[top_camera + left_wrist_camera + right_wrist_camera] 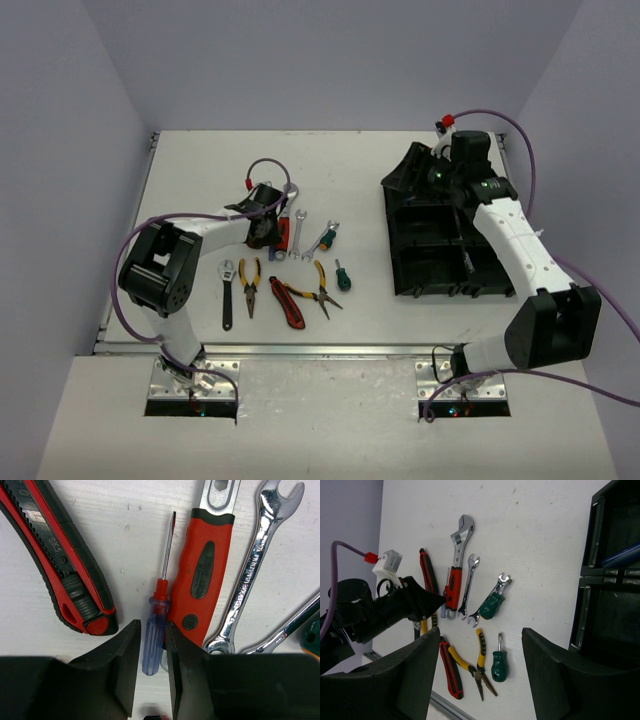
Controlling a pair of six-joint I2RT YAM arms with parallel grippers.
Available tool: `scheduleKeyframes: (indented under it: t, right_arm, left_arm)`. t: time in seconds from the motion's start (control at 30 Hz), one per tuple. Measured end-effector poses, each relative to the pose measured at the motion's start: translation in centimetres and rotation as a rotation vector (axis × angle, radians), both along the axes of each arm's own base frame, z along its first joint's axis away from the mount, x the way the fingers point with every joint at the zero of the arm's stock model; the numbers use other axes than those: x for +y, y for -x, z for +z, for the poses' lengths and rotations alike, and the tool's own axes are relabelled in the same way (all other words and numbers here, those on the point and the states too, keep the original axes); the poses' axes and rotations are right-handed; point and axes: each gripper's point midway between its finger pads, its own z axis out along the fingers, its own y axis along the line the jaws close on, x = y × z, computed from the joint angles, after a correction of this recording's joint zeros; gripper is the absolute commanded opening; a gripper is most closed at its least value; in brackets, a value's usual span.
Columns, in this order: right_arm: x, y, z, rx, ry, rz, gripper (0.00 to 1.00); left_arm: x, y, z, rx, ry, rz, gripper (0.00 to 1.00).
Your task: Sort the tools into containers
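My left gripper (152, 672) is low over the table (200, 180). Its open fingers straddle the clear blue handle of a small screwdriver (155, 635) and are not clamped on it. Beside it lie a red-handled wrench (202, 575), a red utility knife (60, 560) and a silver wrench (255, 565). My right gripper (480, 680) is open and empty, held high above the left side of the black organiser tray (392, 240). A blue-handled tool (620, 555) lies in one tray compartment.
More tools lie near the front: a black-handled wrench (227, 295), yellow pliers (249, 285), a second red knife (285, 302), more yellow pliers (318, 290), and a green screwdriver (342, 276). Another green-handled screwdriver (323, 238) lies by a silver wrench.
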Motion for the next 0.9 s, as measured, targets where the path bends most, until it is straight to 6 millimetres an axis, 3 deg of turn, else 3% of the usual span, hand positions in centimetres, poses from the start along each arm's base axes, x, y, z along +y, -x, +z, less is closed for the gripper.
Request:
scheduleKeyframes:
  t: [0.6, 0.9]
  right_arm:
    - [1.5, 0.1, 0.1, -0.002, -0.002, 0.039, 0.66]
    - [2.3, 0.1, 0.3, -0.004, 0.0, 0.057, 0.66]
  left_arm:
    - [0.4, 0.0, 0.1, -0.028, 0.005, 0.039, 0.21]
    - [0.5, 0.1, 0.1, -0.044, 0.011, 0.049, 0.29]
